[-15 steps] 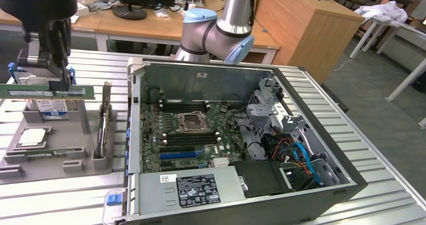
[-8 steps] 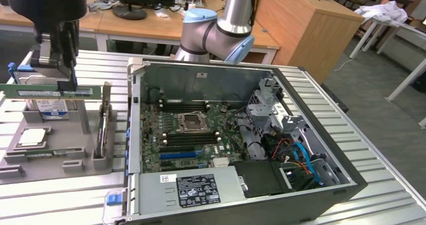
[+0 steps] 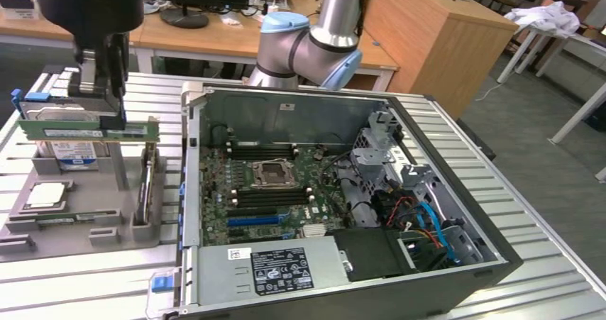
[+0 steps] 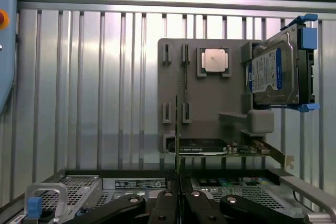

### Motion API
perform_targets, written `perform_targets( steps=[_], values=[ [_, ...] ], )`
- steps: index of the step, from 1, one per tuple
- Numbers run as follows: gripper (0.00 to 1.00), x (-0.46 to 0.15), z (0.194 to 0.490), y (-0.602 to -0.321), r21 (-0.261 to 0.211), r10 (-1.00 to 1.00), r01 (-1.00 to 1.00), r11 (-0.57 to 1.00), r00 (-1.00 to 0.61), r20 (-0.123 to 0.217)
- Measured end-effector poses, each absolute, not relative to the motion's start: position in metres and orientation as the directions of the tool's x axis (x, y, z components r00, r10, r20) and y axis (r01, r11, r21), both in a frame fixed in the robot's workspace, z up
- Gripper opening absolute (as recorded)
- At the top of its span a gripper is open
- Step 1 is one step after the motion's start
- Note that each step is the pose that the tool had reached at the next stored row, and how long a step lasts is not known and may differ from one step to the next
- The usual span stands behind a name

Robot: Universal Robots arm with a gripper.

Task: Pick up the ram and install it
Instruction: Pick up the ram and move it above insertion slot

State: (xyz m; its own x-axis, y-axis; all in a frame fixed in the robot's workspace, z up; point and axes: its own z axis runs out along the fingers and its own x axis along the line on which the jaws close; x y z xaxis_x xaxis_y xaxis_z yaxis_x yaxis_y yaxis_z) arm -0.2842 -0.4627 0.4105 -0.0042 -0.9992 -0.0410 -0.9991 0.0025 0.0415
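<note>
Clamping the thin green ram (image 3: 62, 129), the black pincer (image 3: 112, 124) hangs over a grey moulded holder (image 3: 95, 208).

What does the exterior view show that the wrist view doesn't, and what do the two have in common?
Exterior view: the processor socket on the motherboard, the blue cables inside the case, the arm's blue-capped joint and the wooden desks behind.
Wrist view: an orange round mark on a pale blue part, and the gray holder seen from straight above.
Both: the claw shut on the green ram, the holder, the hard drive and the ridged metal table.
</note>
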Motion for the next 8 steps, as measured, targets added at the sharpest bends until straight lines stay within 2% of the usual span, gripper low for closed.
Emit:
perform_targets(
  steps=[8],
  values=[
    [0.12,-0.265,0.410,-0.463,0.042,-0.999,-0.999,0.002,-0.004,-0.042]
  ],
)
